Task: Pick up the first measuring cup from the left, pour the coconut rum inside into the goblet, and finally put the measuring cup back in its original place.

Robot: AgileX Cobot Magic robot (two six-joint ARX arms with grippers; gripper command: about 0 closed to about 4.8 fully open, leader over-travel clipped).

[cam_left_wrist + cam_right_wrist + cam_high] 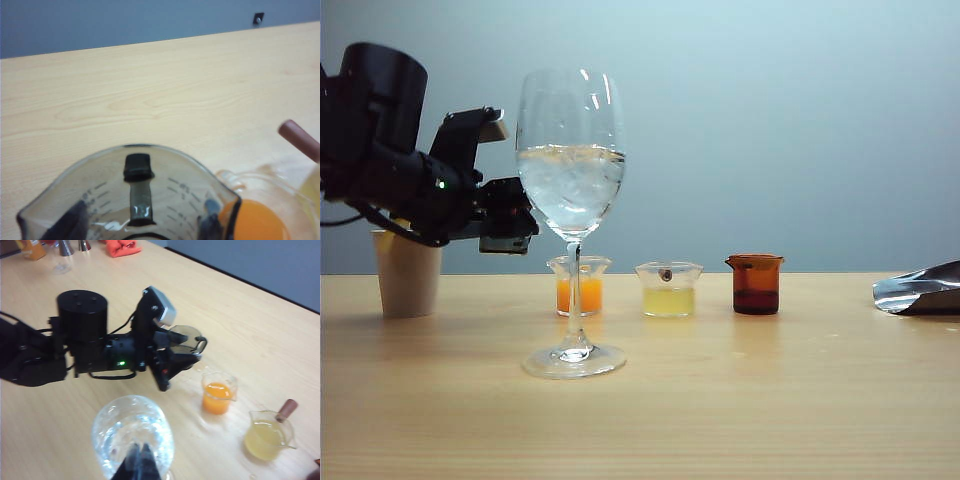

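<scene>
Left gripper (192,347) is closed on the smoky measuring cup (135,200), held above the table (740,400) behind and left of the goblet (571,190), just beside the orange cup (579,285). The cup looks nearly empty, and the goblet holds ice and clear liquid, so the pour appears done; setting the cup back remains. The right gripper (136,465) hovers over the goblet; its fingers are closed on nothing. Count: one goblet, four small cups (smoky, orange, pale yellow (668,289), amber (755,284)), one paper cup (408,272).
</scene>
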